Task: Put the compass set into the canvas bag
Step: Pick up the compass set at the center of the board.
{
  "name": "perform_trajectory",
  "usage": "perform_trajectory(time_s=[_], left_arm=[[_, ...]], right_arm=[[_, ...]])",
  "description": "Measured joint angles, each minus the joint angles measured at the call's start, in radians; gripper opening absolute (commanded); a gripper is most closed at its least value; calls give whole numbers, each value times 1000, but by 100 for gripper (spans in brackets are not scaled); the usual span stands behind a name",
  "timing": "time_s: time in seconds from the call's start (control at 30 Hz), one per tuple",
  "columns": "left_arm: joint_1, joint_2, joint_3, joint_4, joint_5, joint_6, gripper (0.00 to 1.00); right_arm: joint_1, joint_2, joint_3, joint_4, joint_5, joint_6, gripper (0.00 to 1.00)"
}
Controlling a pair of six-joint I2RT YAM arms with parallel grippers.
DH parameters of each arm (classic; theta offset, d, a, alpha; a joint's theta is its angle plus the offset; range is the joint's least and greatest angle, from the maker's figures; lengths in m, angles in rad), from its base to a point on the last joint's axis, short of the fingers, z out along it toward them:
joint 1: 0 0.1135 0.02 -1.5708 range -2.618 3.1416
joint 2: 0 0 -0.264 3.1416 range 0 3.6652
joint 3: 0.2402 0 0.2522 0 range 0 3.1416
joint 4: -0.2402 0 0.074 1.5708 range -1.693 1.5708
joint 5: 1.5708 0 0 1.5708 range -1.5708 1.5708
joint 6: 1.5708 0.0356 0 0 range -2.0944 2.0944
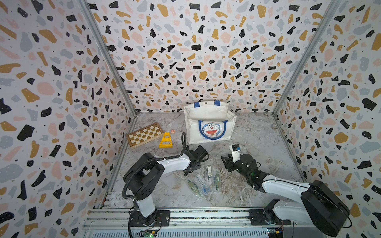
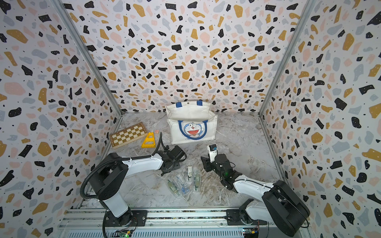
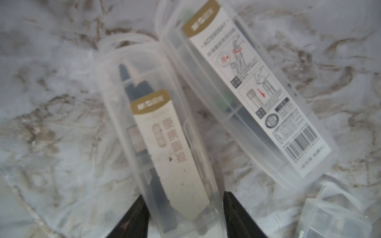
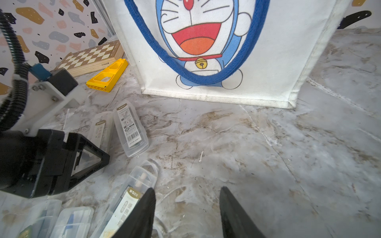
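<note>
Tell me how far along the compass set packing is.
Nothing looks done: no case shows inside the canvas bag. Under way: the left gripper is closing around one clear compass case, lying on the table. Left: lifting it into the bag, then the other cases.

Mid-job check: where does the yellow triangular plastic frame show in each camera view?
In a top view: the yellow triangular plastic frame lies between the wooden chessboard and the white canvas bag.
In a top view: the frame, same spot.
Left wrist: not in it.
Right wrist: between chessboard and bag.
Shared landmark: the bag.
</note>
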Motion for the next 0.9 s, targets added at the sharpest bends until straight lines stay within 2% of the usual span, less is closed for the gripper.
perform_trajectory(time_s=[0.33,0.5,0.7,0.9], left_arm=[[-1,-106,-134,119,-6,34,35],[-6,-217,-209,169,-3,94,30],[-11,-395,-324,311,39,278,25],[-11,-510,-446,473,167,498,22]], right_arm=[[0,21,0,0,-13,15,55],[-17,19,27,-39,-52,47,56],[-55,-19,114,-179,-164,97,58],[-72,-49,269,-365,-307,135,69]])
